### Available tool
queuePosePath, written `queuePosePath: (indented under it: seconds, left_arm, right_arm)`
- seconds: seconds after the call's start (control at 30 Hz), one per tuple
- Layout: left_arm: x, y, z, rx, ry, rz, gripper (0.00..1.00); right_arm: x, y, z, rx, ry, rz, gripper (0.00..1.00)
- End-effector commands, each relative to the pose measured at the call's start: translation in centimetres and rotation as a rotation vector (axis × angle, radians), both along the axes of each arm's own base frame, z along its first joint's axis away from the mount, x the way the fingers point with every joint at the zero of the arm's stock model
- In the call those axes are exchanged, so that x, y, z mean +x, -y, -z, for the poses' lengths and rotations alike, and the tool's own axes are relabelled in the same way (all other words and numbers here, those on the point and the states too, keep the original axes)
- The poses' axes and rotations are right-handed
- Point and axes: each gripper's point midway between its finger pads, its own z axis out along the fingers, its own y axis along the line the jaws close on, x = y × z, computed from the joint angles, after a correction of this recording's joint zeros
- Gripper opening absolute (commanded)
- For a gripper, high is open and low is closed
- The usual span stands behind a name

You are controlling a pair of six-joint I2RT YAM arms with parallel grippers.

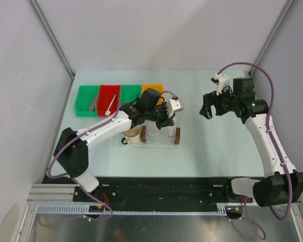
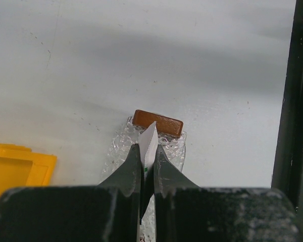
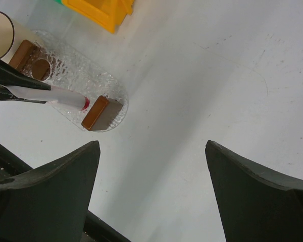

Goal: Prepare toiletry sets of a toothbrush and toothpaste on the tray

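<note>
- The left gripper point(image 2: 147, 151) is clamping its jaws tight on the flat end of the toothpaste point(image 3: 65, 97). It is holding the tube low over the tray point(image 3: 91, 80), between the brown blocks point(image 3: 101, 113); I cannot tell whether it is touching.
- The left arm is reaching forward across the tray, wrist tipping downward.
- The right gripper point(image 1: 206, 108) is hovering well right of the tray, jaws spread wide, gripping nothing.
- By my judgement no set is finished. The toothpaste is not yet released, and the toothbrush point(image 1: 109, 108) is lying in the red bin point(image 1: 109, 87).

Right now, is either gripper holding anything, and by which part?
Left gripper pinches the toothpaste away from its red-tipped end, which sticks out over the tray. Right gripper is open, empty.
</note>
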Motion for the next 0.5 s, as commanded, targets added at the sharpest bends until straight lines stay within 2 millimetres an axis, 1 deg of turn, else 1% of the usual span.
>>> queuePosePath:
  seconds: [0.0, 0.47]
  left_arm:
    - [-0.01, 0.94, -0.78, -0.034, 0.062, 0.061, 0.00]
    - [0.10, 0.96, 0.00, -0.024, 0.057, 0.061, 0.00]
  right_arm:
    - [-0.23, -0.06, -1.10, 0.015, 0.039, -0.007, 0.91]
    - [-0.23, -0.07, -1.00, 0.013, 0.037, -0.010, 0.91]
